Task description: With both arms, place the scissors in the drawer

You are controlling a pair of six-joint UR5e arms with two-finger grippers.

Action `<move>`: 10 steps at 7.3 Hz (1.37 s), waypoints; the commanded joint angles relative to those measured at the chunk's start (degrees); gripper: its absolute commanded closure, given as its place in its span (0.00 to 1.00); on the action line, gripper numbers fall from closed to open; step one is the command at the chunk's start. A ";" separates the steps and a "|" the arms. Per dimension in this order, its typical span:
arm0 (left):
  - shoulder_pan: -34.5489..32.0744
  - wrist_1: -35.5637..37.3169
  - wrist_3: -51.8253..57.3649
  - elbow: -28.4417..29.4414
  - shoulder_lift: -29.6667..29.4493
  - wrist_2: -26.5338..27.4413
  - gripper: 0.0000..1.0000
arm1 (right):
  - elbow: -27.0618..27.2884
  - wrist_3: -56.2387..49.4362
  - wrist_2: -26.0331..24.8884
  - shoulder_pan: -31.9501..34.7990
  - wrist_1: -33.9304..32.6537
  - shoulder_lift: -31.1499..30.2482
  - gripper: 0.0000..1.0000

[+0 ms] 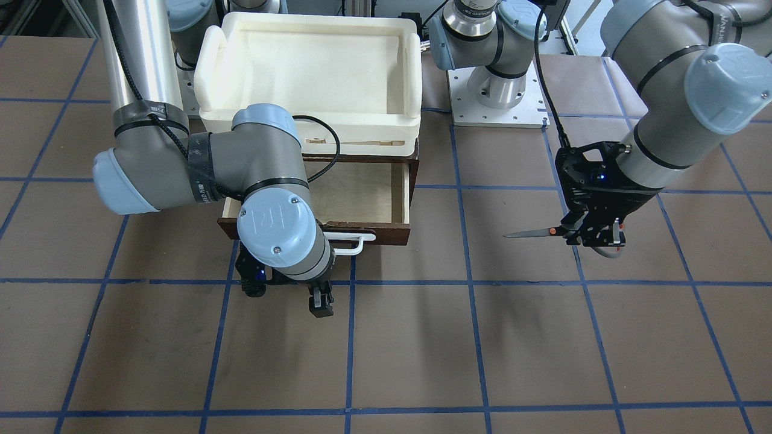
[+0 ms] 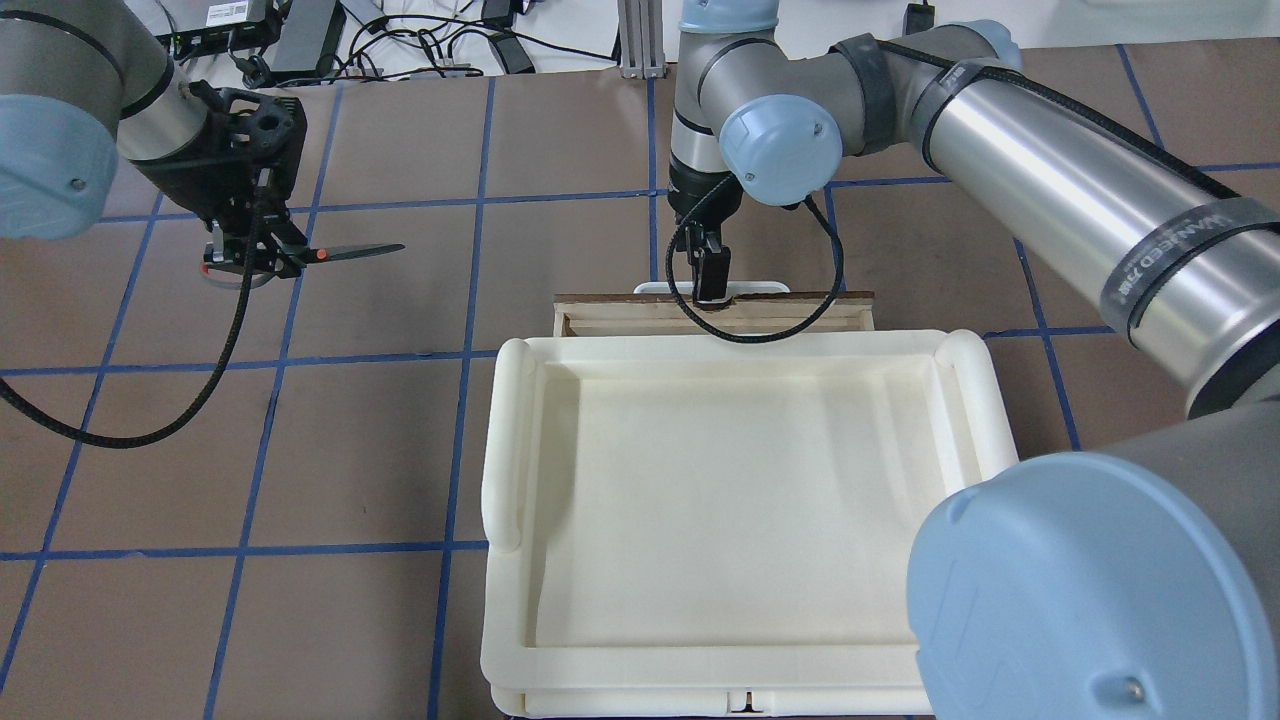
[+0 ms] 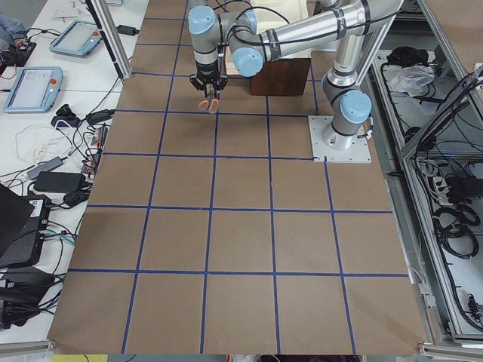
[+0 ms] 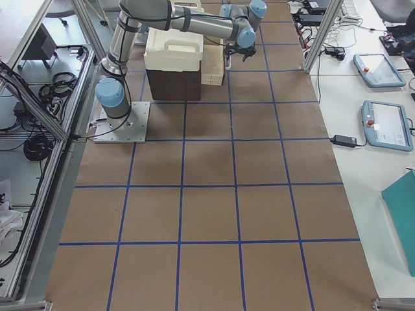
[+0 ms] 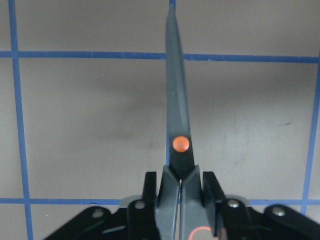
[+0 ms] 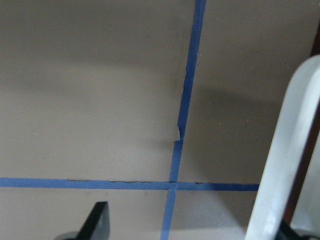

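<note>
Left hand (image 1: pixel 594 238) pinching scissors (image 1: pixel 531 233) by handles, clear above counter (image 1: pixel 422 337), blades level, pointing toward drawer (image 1: pixel 406 193), well apart. Drawer pulled out under white tray (image 1: pixel 313 21). Right hand (image 1: pixel 321 304) spread, beside bar handle (image 1: pixel 356 240).

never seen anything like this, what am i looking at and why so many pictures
Two robot arms work at a brown table with blue tape lines, caught at one moment by six cameras: one facing the robot, one behind its shoulders, one at each table end, one on each wrist. The left gripper is shut on small scissors, held above the table. The right gripper is open beside the white handle of a pulled-out wooden drawer. A cream plastic tray sits above the drawer.
</note>
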 commanded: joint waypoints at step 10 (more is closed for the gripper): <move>-1.24 -4.59 -2.14 0.59 4.28 0.27 0.84 | -4.72 -2.89 -0.35 -1.71 -0.04 2.67 0.00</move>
